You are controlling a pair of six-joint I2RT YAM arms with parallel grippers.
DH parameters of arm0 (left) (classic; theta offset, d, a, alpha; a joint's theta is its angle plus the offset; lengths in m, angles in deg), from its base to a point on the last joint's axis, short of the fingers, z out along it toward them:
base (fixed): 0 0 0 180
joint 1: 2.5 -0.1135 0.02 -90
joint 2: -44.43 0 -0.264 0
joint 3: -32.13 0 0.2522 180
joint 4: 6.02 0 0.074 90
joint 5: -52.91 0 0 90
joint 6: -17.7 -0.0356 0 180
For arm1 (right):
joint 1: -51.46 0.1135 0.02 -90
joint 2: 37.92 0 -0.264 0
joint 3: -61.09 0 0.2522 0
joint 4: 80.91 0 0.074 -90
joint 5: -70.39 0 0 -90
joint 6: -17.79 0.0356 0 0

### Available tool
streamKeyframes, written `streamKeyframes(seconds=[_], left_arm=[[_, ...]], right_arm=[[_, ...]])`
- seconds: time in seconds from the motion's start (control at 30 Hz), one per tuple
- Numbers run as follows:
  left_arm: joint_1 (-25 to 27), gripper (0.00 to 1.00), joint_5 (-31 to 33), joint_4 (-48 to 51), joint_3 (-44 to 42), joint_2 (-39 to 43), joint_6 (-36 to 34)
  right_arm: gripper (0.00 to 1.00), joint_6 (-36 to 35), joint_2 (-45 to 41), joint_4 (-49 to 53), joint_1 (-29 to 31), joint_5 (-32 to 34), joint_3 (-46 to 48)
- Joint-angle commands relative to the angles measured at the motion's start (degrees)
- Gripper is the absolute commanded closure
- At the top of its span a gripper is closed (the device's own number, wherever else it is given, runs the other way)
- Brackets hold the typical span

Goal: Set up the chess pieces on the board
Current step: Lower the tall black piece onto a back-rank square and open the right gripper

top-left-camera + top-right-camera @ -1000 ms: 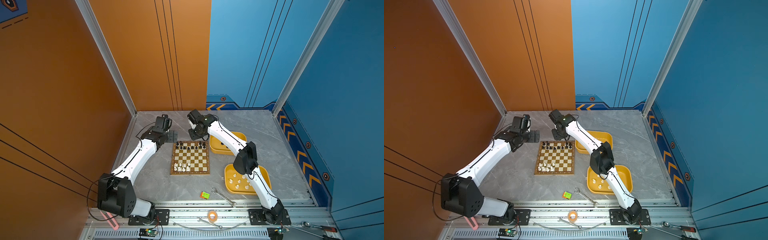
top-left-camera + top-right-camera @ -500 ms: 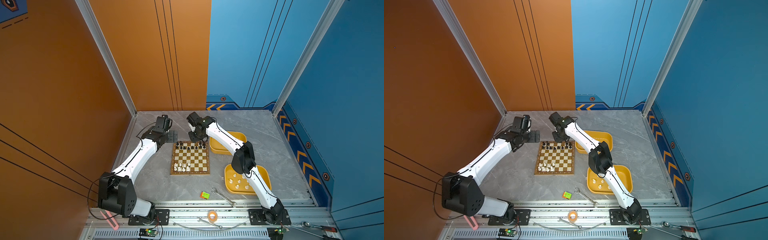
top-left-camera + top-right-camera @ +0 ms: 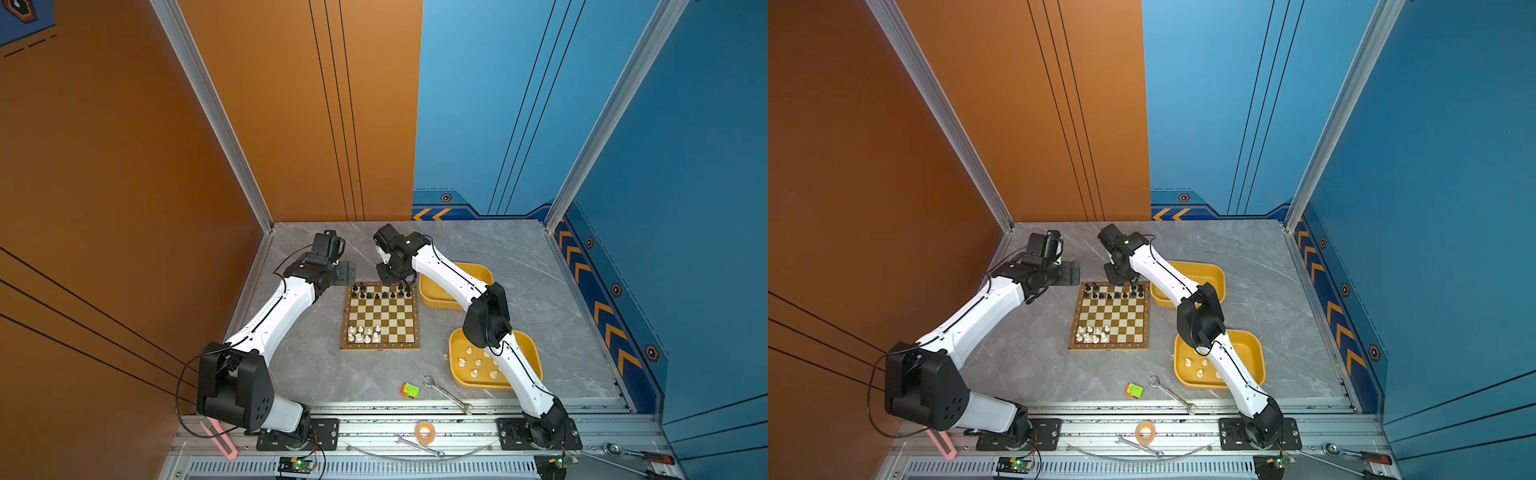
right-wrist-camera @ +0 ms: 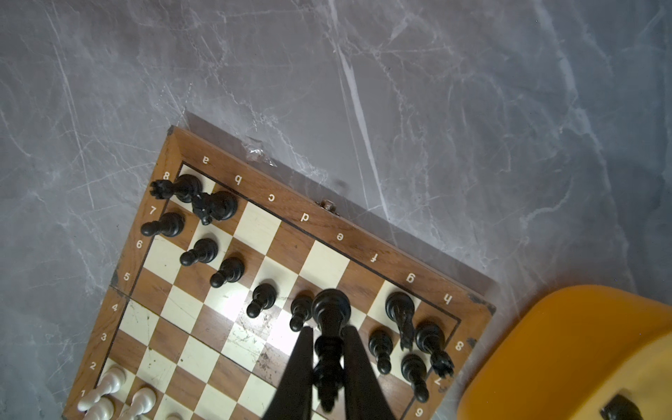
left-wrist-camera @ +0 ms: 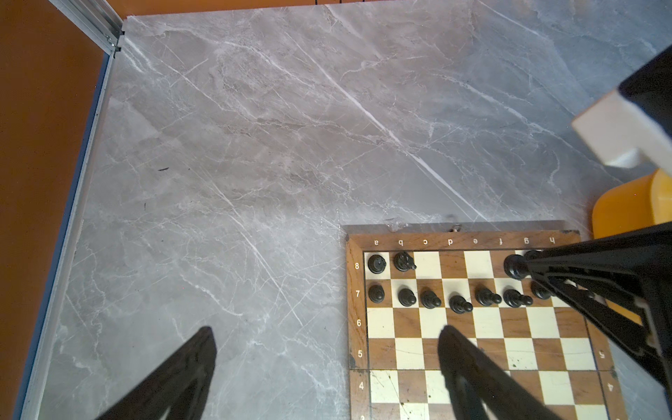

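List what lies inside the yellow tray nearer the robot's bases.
Several white chess pieces lie in the near tray. The right arm crosses over it, hiding part of its floor; more may sit there.

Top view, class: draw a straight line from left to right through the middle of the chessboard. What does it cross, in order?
left arm, its white link → the board → right arm, its black elbow

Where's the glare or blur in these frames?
Right wrist view: glare whitens squares of the board beside the black piece pinched in the right gripper. Left wrist view: open left gripper is blurred, board sharp. Both top views: even light, chess pieces tiny.
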State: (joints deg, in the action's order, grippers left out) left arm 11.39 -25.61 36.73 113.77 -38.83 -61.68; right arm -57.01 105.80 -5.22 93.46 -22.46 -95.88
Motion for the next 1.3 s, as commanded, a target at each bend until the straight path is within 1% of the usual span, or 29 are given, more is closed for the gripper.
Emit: streamKeyframes(seconds=[0.0,0.73,1.27], left_arm=[[-0.2,0.04,-0.9,0.5,0.7,-0.9,0.7],[-0.6,0.04,-1.6,0.6,1.1,-2.1,0.0],[-1.3,0.04,-1.9,0.5,1.6,-2.6,-0.3]], right_arm=[[0.84,-0.3,1.3,1.0,-0.2,-0.4,-1.0],[0.84,0.5,3.5,0.6,0.3,-0.6,-1.2],[0.83,1.3,5.9,0.5,0.1,-2.4,-4.7]])
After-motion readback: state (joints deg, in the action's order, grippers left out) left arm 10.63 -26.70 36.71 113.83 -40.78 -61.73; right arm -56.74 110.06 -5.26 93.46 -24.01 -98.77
